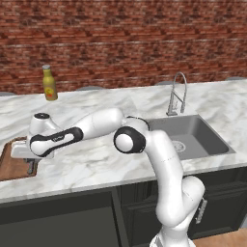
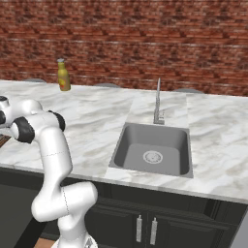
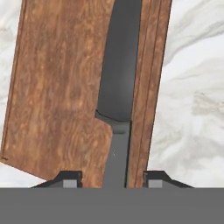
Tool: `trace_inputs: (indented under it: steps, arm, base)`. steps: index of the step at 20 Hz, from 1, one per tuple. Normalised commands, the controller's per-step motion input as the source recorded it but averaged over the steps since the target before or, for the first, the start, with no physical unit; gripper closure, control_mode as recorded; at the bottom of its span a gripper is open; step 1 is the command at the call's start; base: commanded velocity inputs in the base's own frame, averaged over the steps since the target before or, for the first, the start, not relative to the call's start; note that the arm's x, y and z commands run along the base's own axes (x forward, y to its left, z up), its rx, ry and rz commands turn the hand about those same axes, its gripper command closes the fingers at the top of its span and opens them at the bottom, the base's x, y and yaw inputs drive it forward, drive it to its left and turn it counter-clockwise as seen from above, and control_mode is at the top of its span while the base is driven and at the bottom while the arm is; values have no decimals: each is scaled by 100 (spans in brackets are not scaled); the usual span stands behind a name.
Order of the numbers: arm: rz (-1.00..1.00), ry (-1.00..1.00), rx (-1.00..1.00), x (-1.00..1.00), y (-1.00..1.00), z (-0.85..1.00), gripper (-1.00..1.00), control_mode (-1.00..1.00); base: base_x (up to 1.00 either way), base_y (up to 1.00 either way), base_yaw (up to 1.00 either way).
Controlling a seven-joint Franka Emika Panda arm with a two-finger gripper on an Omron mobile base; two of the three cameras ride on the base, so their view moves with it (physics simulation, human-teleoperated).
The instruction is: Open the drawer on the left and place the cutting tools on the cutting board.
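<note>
The brown wooden cutting board (image 3: 57, 92) lies on the marble counter, at the left edge of the left base view (image 1: 10, 166). On it, along its right side in the hand view, rests a knife (image 3: 119, 74) with a dark blade and a slim handle. My gripper (image 3: 113, 180) hovers just over the handle's end, and there is a gap between the handle and each of the fingertips (image 3: 70, 179). The jaws stand open and grip nothing. In the left base view the gripper (image 1: 32, 165) hangs over the board. The dark drawer (image 1: 58, 217) stands pulled out below the counter edge.
A yellow bottle (image 1: 49, 83) stands at the back of the counter by the brick wall. The sink (image 1: 212, 140) with its faucet (image 1: 177, 94) lies to the right. My arm stretches left across the marble counter (image 1: 91, 159).
</note>
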Motion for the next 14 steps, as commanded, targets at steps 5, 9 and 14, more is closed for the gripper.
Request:
trace_inputs:
  steps: [5,9,14]
  arm:
    - [-5,0,0,0,0,0,-100,-100]
    - [-2,-6,0,-25,-4,15,-100,-100]
    - [-5,-16,0,-87,-56,63,-100,-100]
  base:
    - [0,0,0]
    - [0,0,0]
    - [0,0,0]
